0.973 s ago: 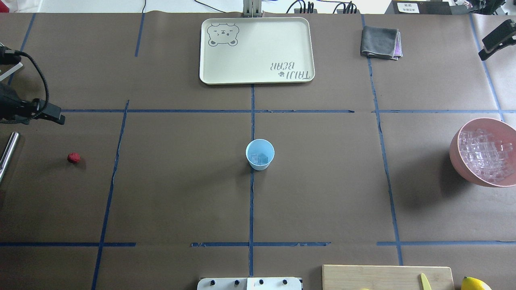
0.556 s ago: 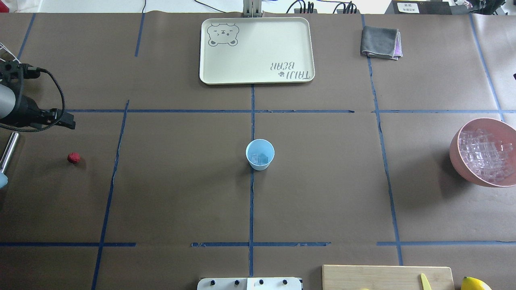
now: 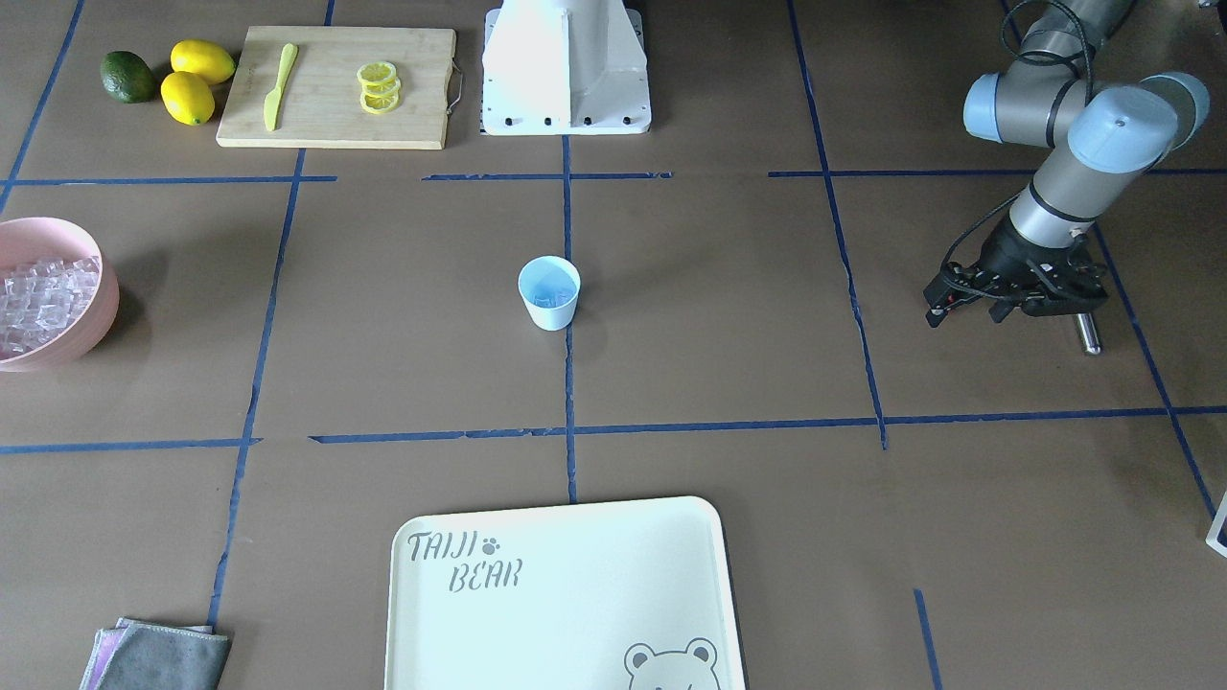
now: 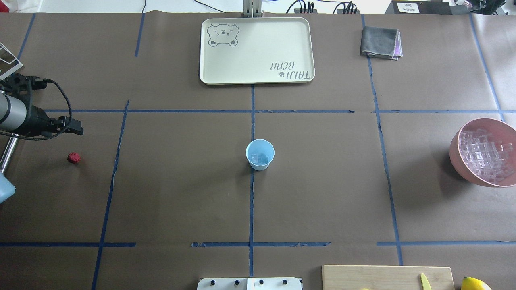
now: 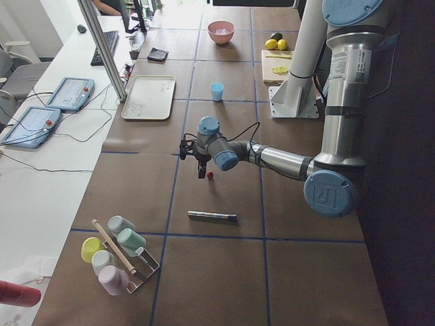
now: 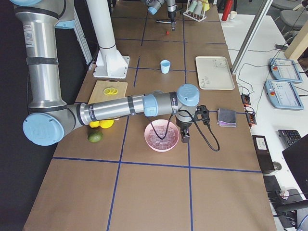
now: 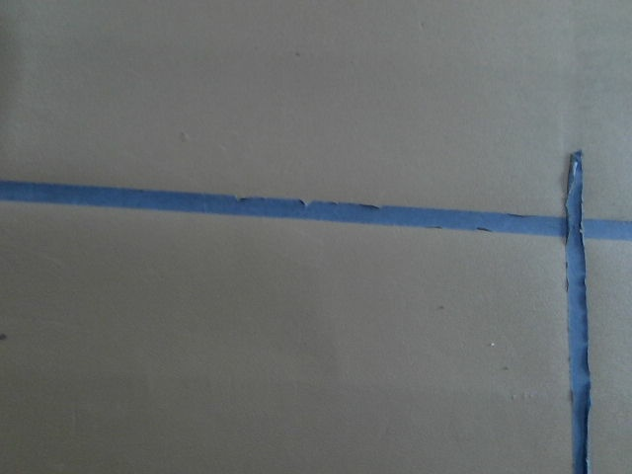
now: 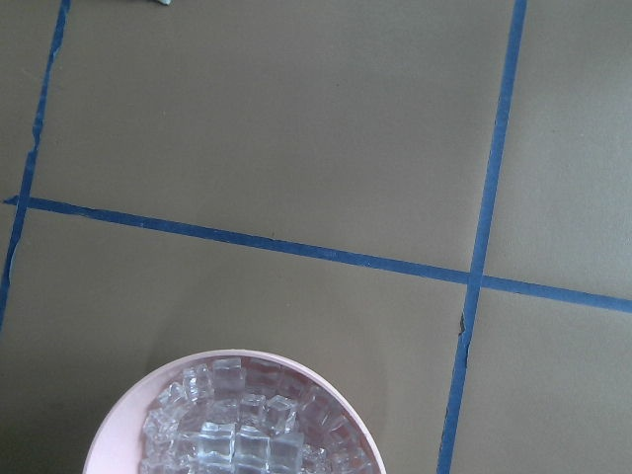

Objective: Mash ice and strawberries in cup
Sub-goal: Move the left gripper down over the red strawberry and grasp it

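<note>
Strawberry (image 4: pixel 73 158) on table, near left tool (image 5: pixel 201 171), apart.

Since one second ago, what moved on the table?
The left gripper crept farther in over the table, nearer the strawberry. The right gripper slid off the overhead view's right edge. Nothing was grabbed or dropped that I can see. The cup with ice, pink bowl and tray stayed put.

Desk (image 4: pixel 181 193): brown paper cover, gridded with blue tape (image 4: pixel 251 201).
Side desk (image 5: pixel 41 197): white, running alongside, carrying two tablets (image 5: pixel 70 93).
Post (image 5: pixel 113 73): metal, rising between the two desks.
Light: even, with soft shadows.
</note>
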Robot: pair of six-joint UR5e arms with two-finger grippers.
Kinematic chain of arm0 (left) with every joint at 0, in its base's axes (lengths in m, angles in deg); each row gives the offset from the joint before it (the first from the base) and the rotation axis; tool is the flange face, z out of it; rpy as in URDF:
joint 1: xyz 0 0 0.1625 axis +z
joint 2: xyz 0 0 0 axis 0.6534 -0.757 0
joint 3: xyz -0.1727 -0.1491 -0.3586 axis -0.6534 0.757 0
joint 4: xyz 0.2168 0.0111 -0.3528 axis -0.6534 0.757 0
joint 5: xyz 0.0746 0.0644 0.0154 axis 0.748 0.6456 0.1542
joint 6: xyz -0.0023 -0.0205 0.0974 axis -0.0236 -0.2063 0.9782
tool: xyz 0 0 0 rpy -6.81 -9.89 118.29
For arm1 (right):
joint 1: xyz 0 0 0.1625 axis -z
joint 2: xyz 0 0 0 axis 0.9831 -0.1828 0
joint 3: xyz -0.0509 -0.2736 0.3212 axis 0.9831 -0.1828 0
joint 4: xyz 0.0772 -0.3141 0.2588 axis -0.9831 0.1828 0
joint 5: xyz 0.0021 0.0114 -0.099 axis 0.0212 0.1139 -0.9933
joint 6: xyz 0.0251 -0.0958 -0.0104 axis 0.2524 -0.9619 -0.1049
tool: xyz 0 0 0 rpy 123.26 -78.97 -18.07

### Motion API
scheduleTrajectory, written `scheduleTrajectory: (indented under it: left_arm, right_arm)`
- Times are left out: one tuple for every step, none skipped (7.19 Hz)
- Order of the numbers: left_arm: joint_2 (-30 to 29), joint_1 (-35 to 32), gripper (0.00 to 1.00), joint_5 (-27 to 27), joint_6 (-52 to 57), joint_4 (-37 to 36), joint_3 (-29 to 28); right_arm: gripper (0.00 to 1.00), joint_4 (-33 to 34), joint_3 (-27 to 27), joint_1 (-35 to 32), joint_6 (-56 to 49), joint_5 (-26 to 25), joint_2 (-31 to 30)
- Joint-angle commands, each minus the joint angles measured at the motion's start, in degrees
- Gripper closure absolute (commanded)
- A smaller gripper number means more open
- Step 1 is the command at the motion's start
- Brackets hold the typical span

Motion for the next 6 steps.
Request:
scheduleTrajectory:
  left_arm:
    - [1.7,1.9,0.0,1.0,-0.5,0.2,0.4]
    - [2.4,2.5,0.0,1.0,-0.5,0.2,0.5]
    - [2.4,2.8,0.0,1.0,-0.5,0.2,0.6]
    - [2.4,3.0,0.0,1.0,-0.5,0.1,0.4]
    - [2.3,3.5,0.0,1.0,-0.6,0.1,0.3]
    - [2.1,3.5,0.02,1.0,-0.6,0.1,0.1]
  right_arm:
    - [0.01,0.0,-0.1,-0.1,0.1,0.1,0.0]
    - [0.01,-0.1,-0.1,0.0,0.1,0.0,0.1]
    - [0.01,-0.1,-0.1,-0.1,0.2,0.0,0.3]
    - [0.01,-0.1,0.0,-0.1,0.2,0.0,0.4]
    - [0.01,-0.1,0.0,-0.1,0.2,0.0,0.4]
    - [0.01,-0.1,0.0,-0.1,0.2,0.0,0.4]
